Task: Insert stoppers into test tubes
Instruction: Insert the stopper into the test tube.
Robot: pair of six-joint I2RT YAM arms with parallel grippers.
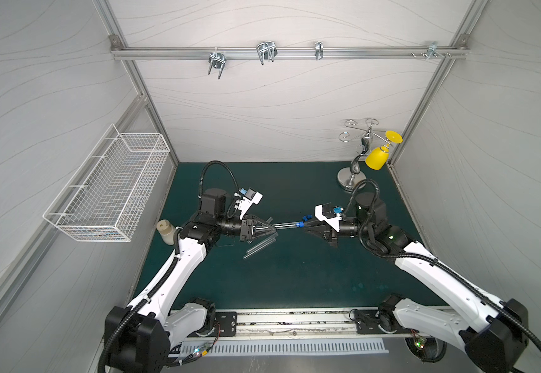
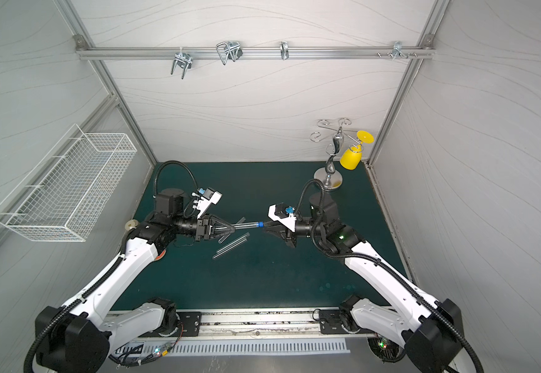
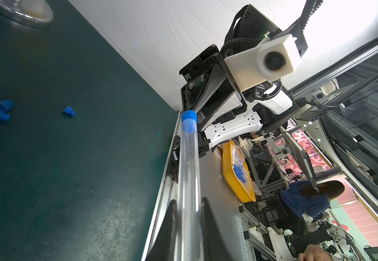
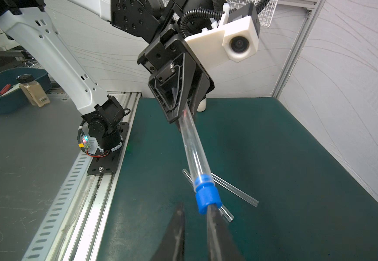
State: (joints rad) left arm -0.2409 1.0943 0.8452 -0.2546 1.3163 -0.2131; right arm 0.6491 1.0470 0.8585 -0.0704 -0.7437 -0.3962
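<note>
I clamp the light, slick, brittle test tube (image 1: 286, 225) in my left end effector (image 1: 274, 228); right end effector (image 4: 193, 209) ajar, empty, touching stopper (image 4: 206, 198).

From my station I count four slender clear test tubes (image 1: 286, 224): one held up in the air, three lying flat. Four stubby bright blue plastic stoppers (image 3: 189, 116): one seated in the raised tube, three loose. I also see one squat cream-capped bottle (image 1: 165, 230), one white wire basket (image 1: 107, 193), one yellow plastic goblet (image 1: 375, 158), one chrome hanging stand (image 1: 351, 181) and four metal hooks (image 1: 217, 63).
</note>
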